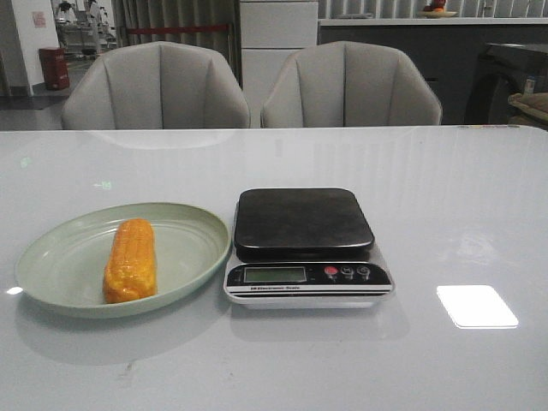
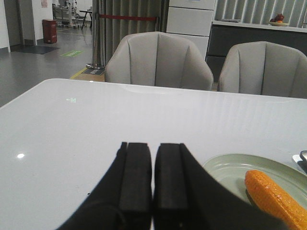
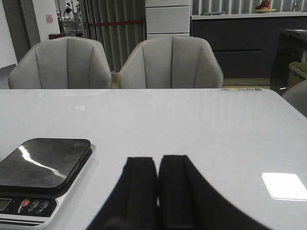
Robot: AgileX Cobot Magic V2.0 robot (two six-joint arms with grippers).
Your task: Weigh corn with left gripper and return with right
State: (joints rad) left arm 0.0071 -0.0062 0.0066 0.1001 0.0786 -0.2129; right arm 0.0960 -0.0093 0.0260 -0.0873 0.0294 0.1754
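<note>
The orange-yellow corn [image 1: 130, 259] lies on a pale green plate [image 1: 60, 257] at the front left of the table; its end also shows in the left wrist view [image 2: 276, 196]. Right of the plate stands a kitchen scale [image 1: 304, 244] with a bare black platform, also in the right wrist view [image 3: 41, 165]. Neither gripper shows in the front view. My left gripper [image 2: 152, 146] is nearly shut and empty, well above the table beside the plate [image 2: 230, 167]. My right gripper [image 3: 157, 159] is nearly shut and empty, to the right of the scale.
Two grey chairs [image 1: 158, 86] [image 1: 351, 86] stand behind the table's far edge. A bright patch of reflected light [image 1: 476, 306] lies on the glossy white table right of the scale.
</note>
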